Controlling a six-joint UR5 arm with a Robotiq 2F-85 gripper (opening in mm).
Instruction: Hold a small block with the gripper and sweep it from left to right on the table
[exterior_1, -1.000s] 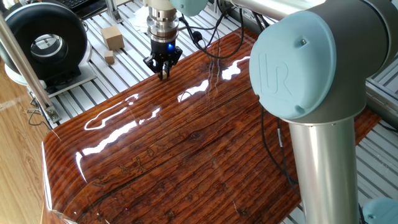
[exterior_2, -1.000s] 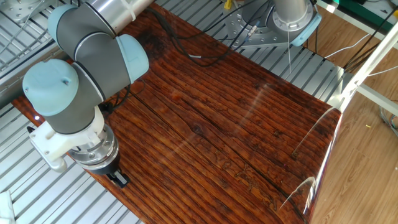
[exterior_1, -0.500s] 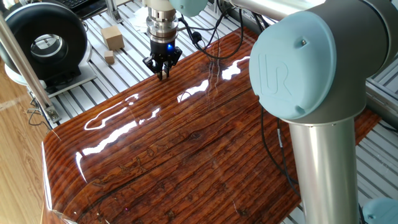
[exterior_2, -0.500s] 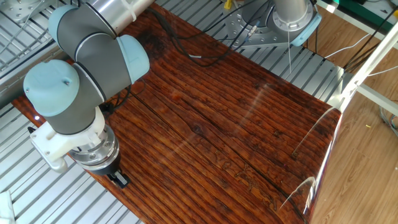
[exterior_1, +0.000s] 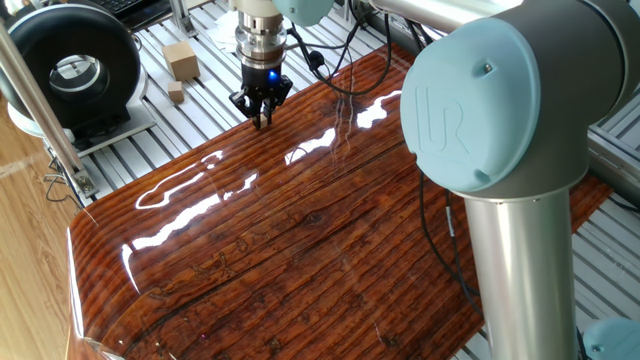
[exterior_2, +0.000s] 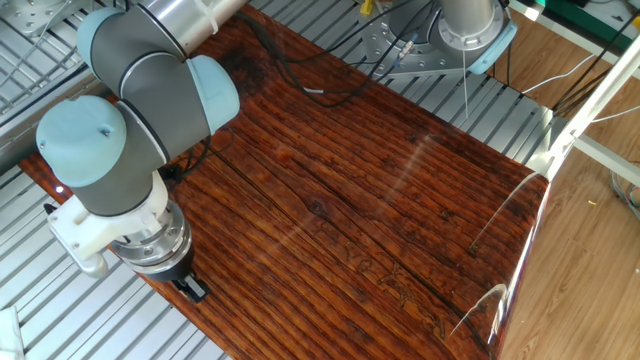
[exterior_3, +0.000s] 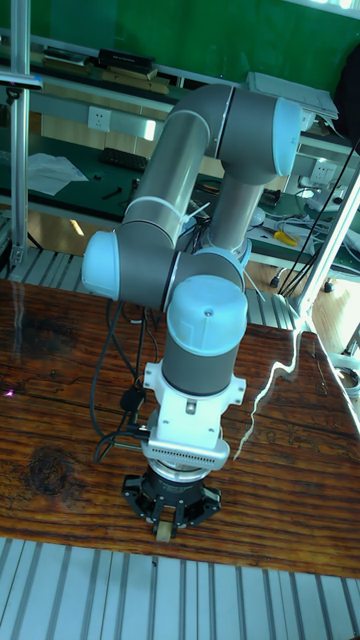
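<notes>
A glossy reddish-brown table (exterior_1: 300, 230) sits on a grey slatted base. The gripper (exterior_3: 163, 530) points straight down at the board's edge, its fingers clamped on the small block (exterior_3: 162, 534), which shows only as a pale sliver between them. In the tall fixed view the block is small but can be made out.

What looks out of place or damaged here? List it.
Nothing spilled or broken. The table has dark blotches near the gripper, maybe stains or knots. Two tan blocks lie off the table on the slatted base. The gripper seems to pinch a small block at the table's edge.
</notes>
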